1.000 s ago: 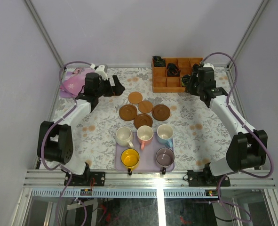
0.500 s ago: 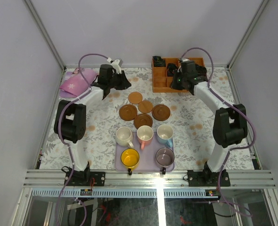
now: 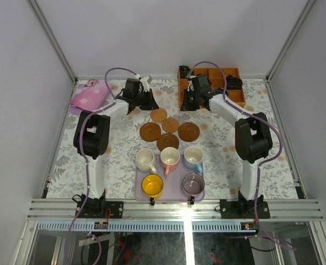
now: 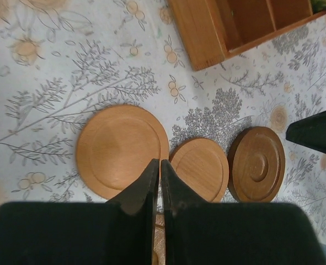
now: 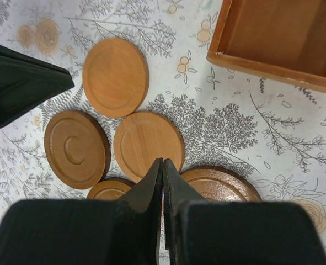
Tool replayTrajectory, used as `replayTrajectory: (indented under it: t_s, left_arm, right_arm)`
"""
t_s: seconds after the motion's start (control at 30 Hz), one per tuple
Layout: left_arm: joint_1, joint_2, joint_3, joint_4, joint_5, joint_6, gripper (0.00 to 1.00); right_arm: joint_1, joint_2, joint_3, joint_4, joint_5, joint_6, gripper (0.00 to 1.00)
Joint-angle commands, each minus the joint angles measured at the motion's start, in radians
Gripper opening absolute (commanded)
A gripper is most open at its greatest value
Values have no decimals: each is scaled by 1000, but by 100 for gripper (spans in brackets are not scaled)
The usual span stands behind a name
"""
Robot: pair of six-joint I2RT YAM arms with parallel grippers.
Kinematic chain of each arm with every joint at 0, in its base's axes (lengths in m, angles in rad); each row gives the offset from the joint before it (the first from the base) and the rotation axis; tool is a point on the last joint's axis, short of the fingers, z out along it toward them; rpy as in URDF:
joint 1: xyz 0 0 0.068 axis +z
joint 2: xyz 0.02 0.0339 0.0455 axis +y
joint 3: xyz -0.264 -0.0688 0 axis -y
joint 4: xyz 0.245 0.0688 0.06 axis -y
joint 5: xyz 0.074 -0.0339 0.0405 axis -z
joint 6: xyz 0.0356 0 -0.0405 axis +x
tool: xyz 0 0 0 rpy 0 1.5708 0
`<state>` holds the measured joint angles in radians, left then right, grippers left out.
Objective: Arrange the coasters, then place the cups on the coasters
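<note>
Seen from above, the left gripper point(image 3: 146, 101) and right gripper point(image 3: 187, 102) hang in the upper middle of the frame, above the five coasters point(image 3: 167, 142). These lie bunched at centre on the flowered table point(image 3: 96, 160), several rims touching. The cups point(image 3: 170, 158) wait lower down, on and at the upper edge of the lavender tray point(image 3: 172, 186), well apart from both arms. The left wrist camera shows its fingers pressed together with nothing between them, tips above the seam where a pale disc at left centre meets its neighbour. A darker disc lies at right and the wooden box point(image 4: 202, 30) at the top. The right wrist camera shows its own fingers likewise together and empty, pointing at a pale disc in the middle of the frame, with four more around it. Done well, the spreading likely starts with an outer disc, slid clear rather than pinched flat. One arm should work at a time, since the two grippers hang near each other, and each coaster needs room for a cup and its handle.
</note>
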<state>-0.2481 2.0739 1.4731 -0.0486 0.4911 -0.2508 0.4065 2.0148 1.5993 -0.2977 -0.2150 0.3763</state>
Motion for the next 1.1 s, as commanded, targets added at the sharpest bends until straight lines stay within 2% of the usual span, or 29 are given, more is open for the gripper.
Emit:
replayTrajectory:
  t_s: [0.0, 0.33, 0.67, 1.07]
  left_arm:
    - [-37, 33, 50, -51, 25, 23, 4]
    - [-67, 21, -19, -30, 3, 16, 8]
    - [-68, 66, 19, -20, -9, 13, 9]
    - [-68, 161, 124, -75, -62, 23, 11]
  right_arm:
    - [9, 26, 48, -32, -58, -4, 0]
    - [26, 1, -42, -26, -81, 4, 1]
    - [37, 12, -40, -33, -83, 2, 2]
    - [48, 151, 145, -73, -140, -5, 3]
